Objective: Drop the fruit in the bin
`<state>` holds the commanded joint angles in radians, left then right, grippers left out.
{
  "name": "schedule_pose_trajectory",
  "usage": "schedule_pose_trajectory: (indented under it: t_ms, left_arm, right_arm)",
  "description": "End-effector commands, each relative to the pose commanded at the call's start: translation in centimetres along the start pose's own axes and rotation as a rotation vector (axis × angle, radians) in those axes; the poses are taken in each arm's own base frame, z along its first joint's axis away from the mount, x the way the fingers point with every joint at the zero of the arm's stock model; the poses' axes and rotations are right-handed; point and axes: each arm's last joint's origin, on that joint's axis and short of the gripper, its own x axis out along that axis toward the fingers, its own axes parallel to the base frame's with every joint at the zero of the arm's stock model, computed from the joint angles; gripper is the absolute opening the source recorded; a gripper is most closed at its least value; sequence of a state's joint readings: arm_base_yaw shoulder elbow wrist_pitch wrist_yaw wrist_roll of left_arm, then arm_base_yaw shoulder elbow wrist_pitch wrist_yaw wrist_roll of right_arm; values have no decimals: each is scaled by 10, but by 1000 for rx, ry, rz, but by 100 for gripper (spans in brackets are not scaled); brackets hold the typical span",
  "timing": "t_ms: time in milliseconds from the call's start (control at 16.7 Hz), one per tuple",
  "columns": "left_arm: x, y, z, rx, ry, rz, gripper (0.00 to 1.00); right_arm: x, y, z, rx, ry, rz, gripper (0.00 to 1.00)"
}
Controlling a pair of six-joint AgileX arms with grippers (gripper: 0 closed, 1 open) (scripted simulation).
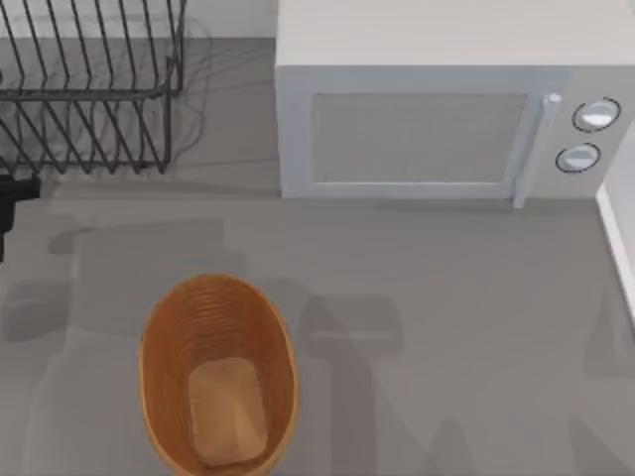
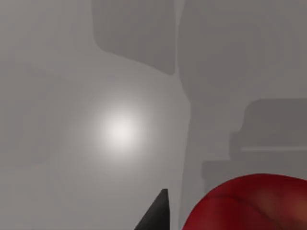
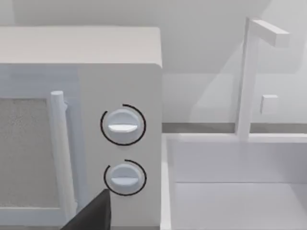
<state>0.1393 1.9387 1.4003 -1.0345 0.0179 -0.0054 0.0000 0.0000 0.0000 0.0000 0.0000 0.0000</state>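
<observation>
The fruit (image 2: 254, 203) is a glossy red apple, close up in the left wrist view and well above the grey table. My left gripper (image 2: 201, 221) is shut on it, and one black fingertip (image 2: 158, 214) shows beside it. A black part of my left arm (image 1: 14, 203) sits at the table's far left edge. The bin (image 1: 157, 382), an oval orange-brown wicker basket with a tan bottom, stands at the front left with nothing in it. A dark part of my right gripper (image 3: 91, 215) faces the microwave's two knobs.
A black wire dish rack (image 1: 89, 89) stands at the back left. A white microwave (image 1: 417, 129) fills the back middle and right. A white sink with a faucet (image 3: 249, 76) lies to the right of the microwave. Bare grey tabletop lies right of the basket.
</observation>
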Motion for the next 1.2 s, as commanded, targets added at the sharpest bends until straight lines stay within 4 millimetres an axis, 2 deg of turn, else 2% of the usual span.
schedule_pose_trajectory:
  t_ms: [240, 360, 480, 780, 960, 1080, 1200]
  left_arm:
    - [-60, -1, -6, -2, 23, 1, 0]
    - [-82, -1, -10, -3, 6, 2, 0]
    - [-91, -1, -12, -3, -4, 2, 0]
    - [-89, -5, -11, -4, 8, 6, 0]
    - [-86, -39, -9, 0, 56, 36, 0]
    - [-84, -79, -13, 16, 97, 77, 0]
    - [-81, -129, -25, 47, 131, 137, 0]
  right_arm:
    - [0, 0, 0, 0, 0, 0, 100]
    - [0, 0, 0, 0, 0, 0, 100]
    - [0, 0, 0, 0, 0, 0, 100]
    - [0, 0, 0, 0, 0, 0, 100]
    - [0, 0, 0, 0, 0, 0, 100]
    - [0, 0, 0, 0, 0, 0, 100]
    - [0, 0, 0, 0, 0, 0, 100]
